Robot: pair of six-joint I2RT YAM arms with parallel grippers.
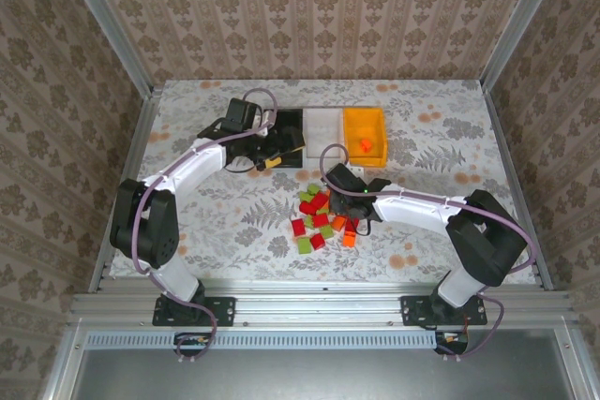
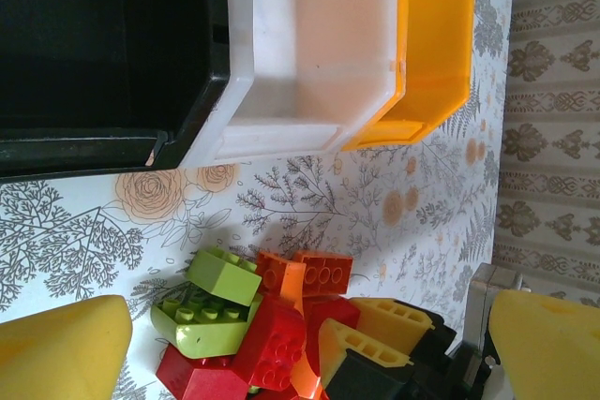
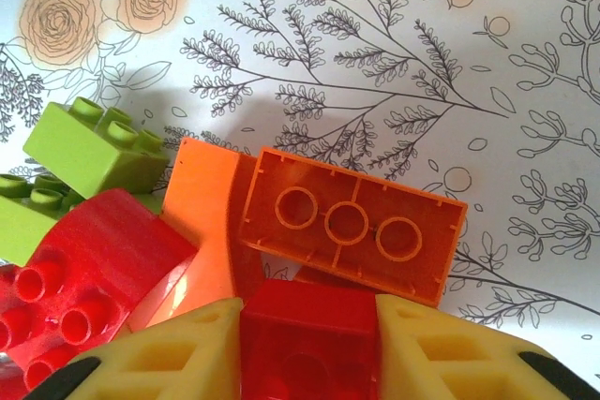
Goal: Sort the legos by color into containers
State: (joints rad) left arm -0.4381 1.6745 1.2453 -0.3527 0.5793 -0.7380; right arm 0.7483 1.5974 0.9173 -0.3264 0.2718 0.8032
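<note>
A pile of red, orange and yellow-green legos [image 1: 319, 217] lies on the table in front of the containers. My right gripper [image 3: 307, 348] is shut on a red lego [image 3: 305, 325], with a yellow pad pressed against each side of it. Just beyond it lies an upturned orange lego [image 3: 352, 222]. A green lego [image 3: 94, 147] lies to the left. The black bin [image 1: 286, 138], white bin [image 1: 322, 128] and orange-yellow bin [image 1: 349, 128] stand in a row. My left gripper [image 1: 267, 156] hangs open by the black bin's front, holding nothing.
One orange lego [image 1: 364, 144] lies inside the orange-yellow bin. In the left wrist view the white bin [image 2: 281, 128] looks bare inside and the black bin [image 2: 94, 152] is dark. Metal rails edge the table on both sides.
</note>
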